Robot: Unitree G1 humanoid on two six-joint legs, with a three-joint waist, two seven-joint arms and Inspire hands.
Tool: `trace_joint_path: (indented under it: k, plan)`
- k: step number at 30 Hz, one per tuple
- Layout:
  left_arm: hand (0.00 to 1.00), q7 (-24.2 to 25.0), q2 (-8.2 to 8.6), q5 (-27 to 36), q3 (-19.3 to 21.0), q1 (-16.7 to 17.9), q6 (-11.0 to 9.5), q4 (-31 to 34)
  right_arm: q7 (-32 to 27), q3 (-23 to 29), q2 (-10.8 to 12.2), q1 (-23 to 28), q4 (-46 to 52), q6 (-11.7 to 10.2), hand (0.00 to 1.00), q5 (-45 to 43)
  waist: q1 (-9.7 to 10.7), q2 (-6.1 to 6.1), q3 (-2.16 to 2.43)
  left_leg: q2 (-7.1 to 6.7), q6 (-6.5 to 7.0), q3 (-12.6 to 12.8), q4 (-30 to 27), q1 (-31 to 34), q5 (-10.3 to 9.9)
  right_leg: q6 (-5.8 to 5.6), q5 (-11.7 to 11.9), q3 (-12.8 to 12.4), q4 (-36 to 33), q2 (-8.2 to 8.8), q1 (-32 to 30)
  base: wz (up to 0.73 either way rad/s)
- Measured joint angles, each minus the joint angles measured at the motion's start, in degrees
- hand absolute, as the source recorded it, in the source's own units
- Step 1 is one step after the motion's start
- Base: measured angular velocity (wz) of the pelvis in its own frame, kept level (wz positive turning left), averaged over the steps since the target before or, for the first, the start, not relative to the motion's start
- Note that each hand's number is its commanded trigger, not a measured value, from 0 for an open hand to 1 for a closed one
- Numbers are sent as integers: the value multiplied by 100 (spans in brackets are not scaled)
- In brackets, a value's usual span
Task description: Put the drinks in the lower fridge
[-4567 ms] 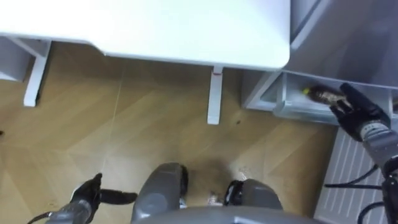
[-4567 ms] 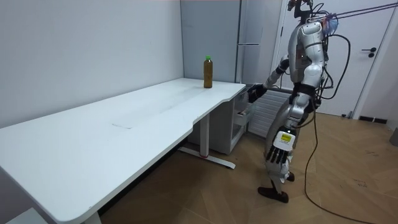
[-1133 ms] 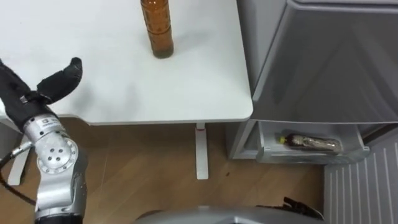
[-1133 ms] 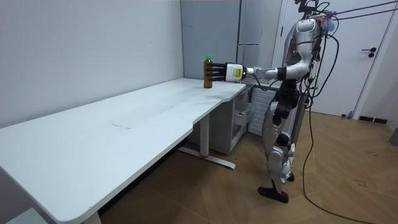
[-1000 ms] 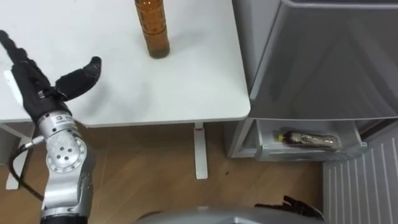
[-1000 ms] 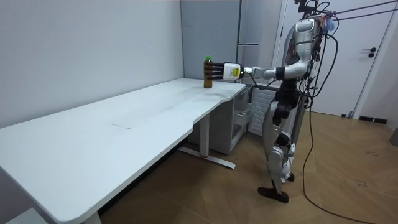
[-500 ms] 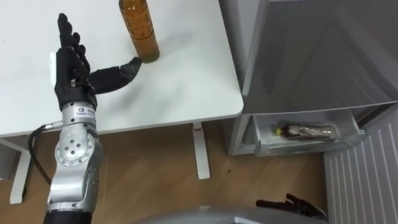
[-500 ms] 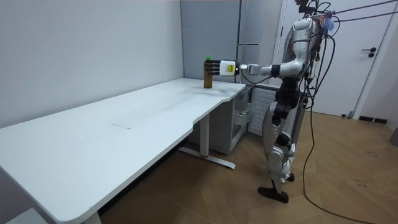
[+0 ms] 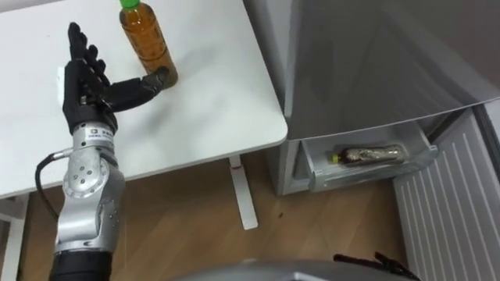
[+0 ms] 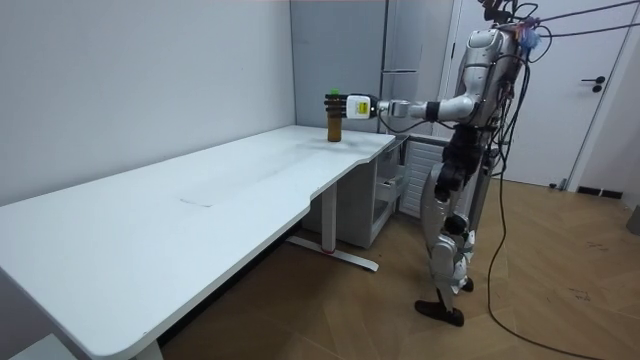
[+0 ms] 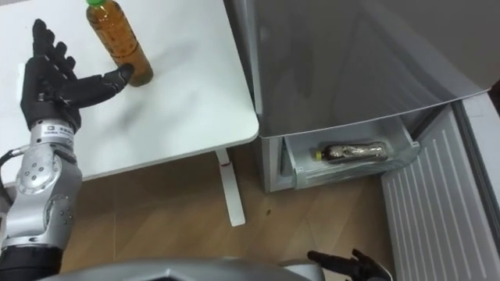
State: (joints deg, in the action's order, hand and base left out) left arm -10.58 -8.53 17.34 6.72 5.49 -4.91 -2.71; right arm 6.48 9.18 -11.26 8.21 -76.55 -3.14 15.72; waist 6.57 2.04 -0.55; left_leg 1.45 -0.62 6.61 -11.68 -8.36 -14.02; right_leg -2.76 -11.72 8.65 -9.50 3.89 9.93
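An amber drink bottle (image 9: 148, 43) with a green cap stands upright on the white table (image 9: 211, 109), near its far right corner. My left hand (image 9: 84, 87) is raised just left of the bottle, open, fingers pointing level over the table; the thumb tip is held well above the bottle's base. A second bottle (image 9: 367, 154) lies on its side in the pulled-out lower fridge drawer (image 9: 312, 170). My right hand (image 11: 348, 265) hangs low at the bottom edge, open and holding nothing. In the room view I stand at the table's end by the fridge, left hand (image 10: 357, 107) beside the bottle (image 10: 334, 118).
The grey fridge (image 9: 375, 62) stands right against the table's right edge. A white ribbed panel (image 9: 461, 211) stands to the right of the drawer. Wooden floor (image 9: 195, 226) lies below, with a white table leg (image 9: 242, 195) next to the drawer.
My left hand has moved in to the bottle, so its thumb now appears in front of the base, held well above it. The eye view has shifted, showing the bottle's cap and more of the fridge.
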Motion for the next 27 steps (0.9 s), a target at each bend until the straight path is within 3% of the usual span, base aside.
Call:
trace_joint_path:
  k: [2,9,14,17,22,27]
  plan:
    - [0,-3,-1,-1,24,-190,45,-224,-158,4,-82,7,-128,129,0,-491,5,23,13,6,0,57,18,-51,0,-1,-1,-64,-24,-4,3,-14]
    - [0,-48,-34,329,78,-454,339,-398,-402,-106,55,250,-142,758,0,-1734,25,-7,7,26,0,196,91,-210,0,-1,-1,-237,-59,-27,22,-14]
    - [0,-35,-322,334,232,-879,496,-736,-346,-63,165,319,-76,1047,0,-2285,131,-67,-21,52,0,219,139,-226,-5,10,6,-350,-123,-67,3,-9]
    - [0,12,-429,334,325,-980,523,-816,-237,-52,171,326,-1,1111,0,-2529,137,-50,-14,88,-8,254,135,-228,-2,39,23,-395,-123,-105,-5,-10]
    - [0,80,-429,337,439,-983,639,-870,-140,-49,176,323,120,1197,0,-2687,172,17,27,94,-18,251,123,-233,4,45,27,-402,-127,-114,-57,-1]
    - [0,134,-429,336,445,-987,738,-920,-49,-49,179,307,159,1205,0,-2728,169,33,35,93,-18,252,130,-231,4,45,27,-402,-127,-114,-61,0]
